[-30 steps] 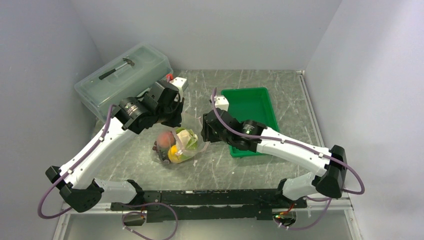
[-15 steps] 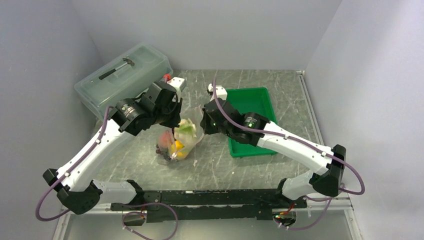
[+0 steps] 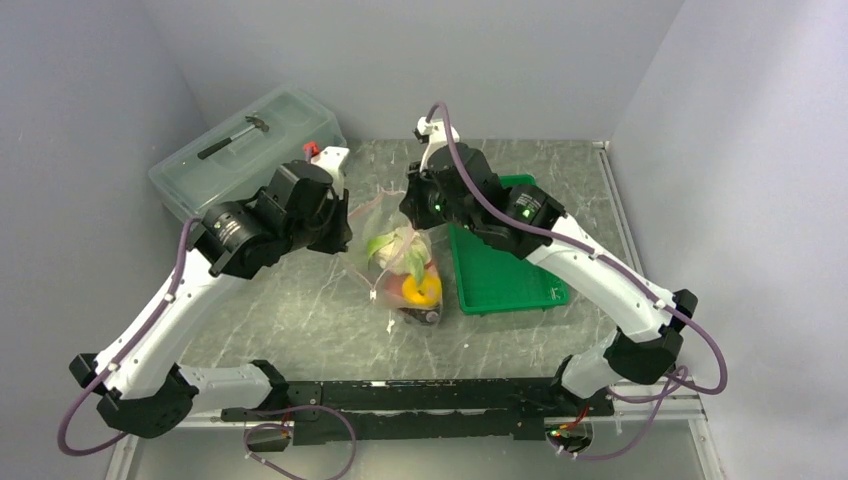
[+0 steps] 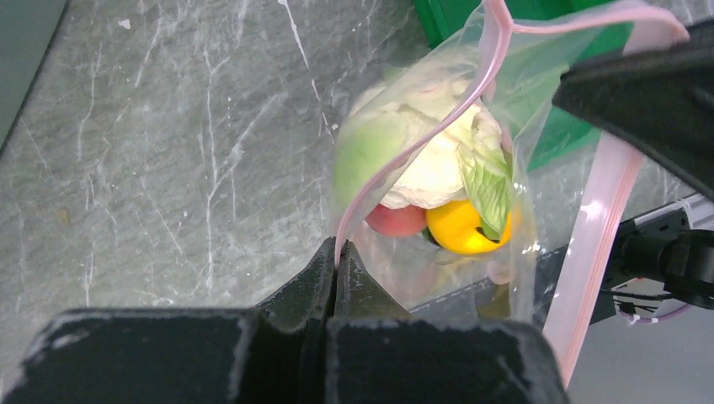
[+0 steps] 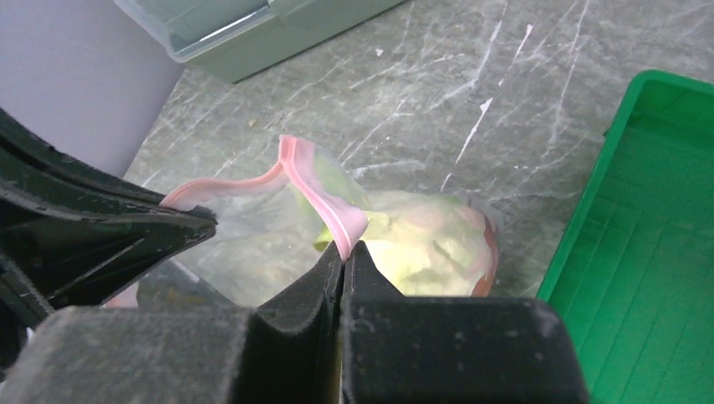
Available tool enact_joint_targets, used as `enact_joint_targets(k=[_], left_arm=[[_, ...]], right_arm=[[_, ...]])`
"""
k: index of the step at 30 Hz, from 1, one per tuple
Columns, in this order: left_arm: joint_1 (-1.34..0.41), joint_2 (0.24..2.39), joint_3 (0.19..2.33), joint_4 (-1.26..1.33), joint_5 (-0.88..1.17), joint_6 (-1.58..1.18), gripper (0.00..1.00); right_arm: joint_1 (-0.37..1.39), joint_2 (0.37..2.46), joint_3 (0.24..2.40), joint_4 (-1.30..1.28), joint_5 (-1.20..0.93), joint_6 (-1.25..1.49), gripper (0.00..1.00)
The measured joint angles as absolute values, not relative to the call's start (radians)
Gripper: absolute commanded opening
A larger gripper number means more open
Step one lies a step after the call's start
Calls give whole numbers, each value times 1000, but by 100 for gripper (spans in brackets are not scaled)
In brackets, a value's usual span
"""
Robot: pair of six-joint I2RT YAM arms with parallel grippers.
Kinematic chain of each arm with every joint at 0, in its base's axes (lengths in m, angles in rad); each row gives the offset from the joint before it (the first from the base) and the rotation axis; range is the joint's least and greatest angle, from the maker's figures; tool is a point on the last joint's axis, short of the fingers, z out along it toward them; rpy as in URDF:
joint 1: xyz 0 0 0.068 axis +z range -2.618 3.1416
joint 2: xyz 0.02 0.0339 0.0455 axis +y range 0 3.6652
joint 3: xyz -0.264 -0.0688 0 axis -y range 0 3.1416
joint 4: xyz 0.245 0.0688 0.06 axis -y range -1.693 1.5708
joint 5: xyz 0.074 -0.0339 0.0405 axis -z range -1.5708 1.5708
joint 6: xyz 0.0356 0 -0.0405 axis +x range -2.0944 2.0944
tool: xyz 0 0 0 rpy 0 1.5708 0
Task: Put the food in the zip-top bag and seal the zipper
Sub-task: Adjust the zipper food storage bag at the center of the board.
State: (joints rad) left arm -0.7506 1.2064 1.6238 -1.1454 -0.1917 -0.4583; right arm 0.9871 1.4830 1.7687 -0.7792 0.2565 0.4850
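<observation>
Left gripper (image 4: 337, 252) and right gripper (image 5: 343, 252) each pinch shut on an opposite side of the zipper (image 5: 320, 200), which runs across between them and looks unsealed, while the zip-top bag (image 3: 400, 262) hangs below with the food (image 4: 425, 172) inside, just beside the green tray (image 3: 500, 285).

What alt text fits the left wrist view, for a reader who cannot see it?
The left gripper has its fingers shut on the pink zipper of the clear zip-top bag, which holds a cauliflower, a yellow pepper and a peach. A green tray lies behind.
</observation>
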Motion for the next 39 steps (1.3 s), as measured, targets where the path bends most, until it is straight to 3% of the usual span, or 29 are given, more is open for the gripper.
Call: enact_joint_targets(k=[25, 35, 38, 39], left_arm=[[-751, 1059, 1481, -1051, -142, -633, 0], [-751, 1036, 1398, -1005, -136, -664, 0], [-751, 1036, 1395, -999, -136, -667, 0], [-751, 1036, 1395, -996, -137, -668, 0]], right_arm=[[918, 1689, 1969, -890, -36, 215, 0], [882, 1701, 1848, -828, -83, 210, 1], [882, 1690, 1818, -820, -84, 215, 12], [882, 1686, 1814, -815, -83, 219, 23]])
